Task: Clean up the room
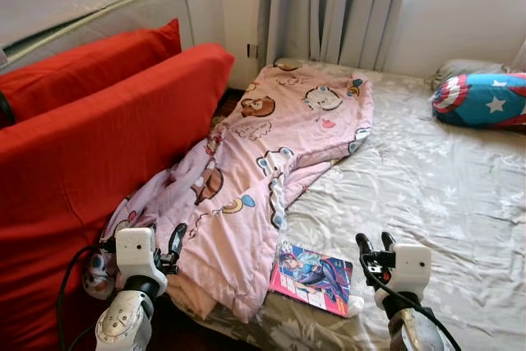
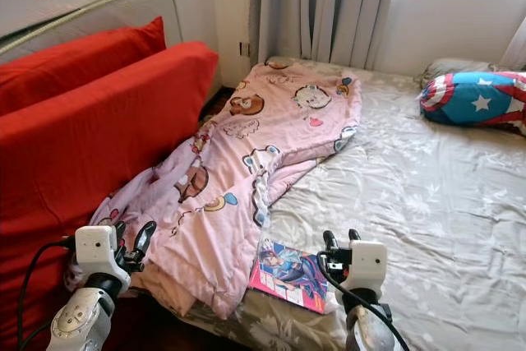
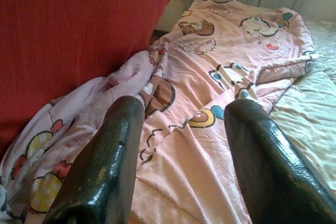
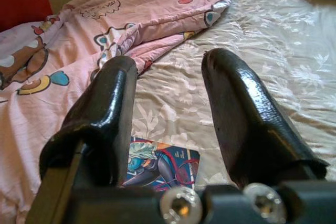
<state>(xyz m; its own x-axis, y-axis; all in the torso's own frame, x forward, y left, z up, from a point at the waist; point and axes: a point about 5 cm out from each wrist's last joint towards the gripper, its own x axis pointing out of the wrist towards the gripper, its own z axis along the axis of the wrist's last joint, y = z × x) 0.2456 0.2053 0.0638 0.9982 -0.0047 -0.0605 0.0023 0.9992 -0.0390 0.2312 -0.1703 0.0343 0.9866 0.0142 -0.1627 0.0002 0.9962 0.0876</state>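
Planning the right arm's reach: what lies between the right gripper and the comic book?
Nothing but bare grey bedsheet. In the left eye view the open right gripper hovers just right of the comic book; the pink blanket lies on the book's far side.

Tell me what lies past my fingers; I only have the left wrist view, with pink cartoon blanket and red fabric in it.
Observer: A comic book lies on the bed sheet, at the blanket's near edge.
Operator: Which gripper is closer to it?
Observer: The right gripper, open, hovers just beside the book; the left gripper is open over the blanket's lower corner.
Operator: Anything else on the bed?
Observer: A star-and-shield pillow sits at the far right, near the window wall.
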